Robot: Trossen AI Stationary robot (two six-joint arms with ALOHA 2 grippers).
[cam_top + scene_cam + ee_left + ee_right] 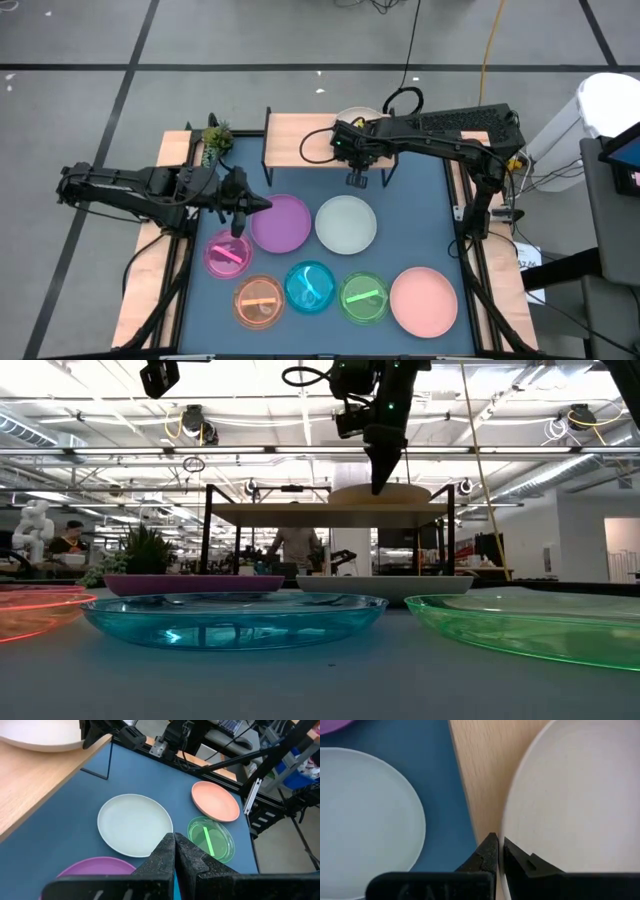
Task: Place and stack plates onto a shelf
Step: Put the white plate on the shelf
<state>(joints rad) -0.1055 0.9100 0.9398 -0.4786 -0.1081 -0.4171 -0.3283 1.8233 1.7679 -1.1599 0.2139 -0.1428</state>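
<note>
A blue tabletop [400,200] bears translucent orange [259,302], blue [309,286], green [363,297] and pink [228,252] plates nearest, beside an opaque pink plate [423,301]. Purple [281,222] and white [346,224] plates lie beyond. The left gripper [240,222], fingers clenched together, hovers there. Farthest, the light-wood shelf [300,140] carries a beige plate [570,800], the right gripper [358,178] pinched near its rim.

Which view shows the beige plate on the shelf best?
Right wrist view: the round opaque beige plastic plate fills the right of the frame, lying on the light-wood shelf. High view: mostly hidden under the right arm, only its rim peeks out. Low view: edge-on. Left wrist view: a corner slice.
</note>
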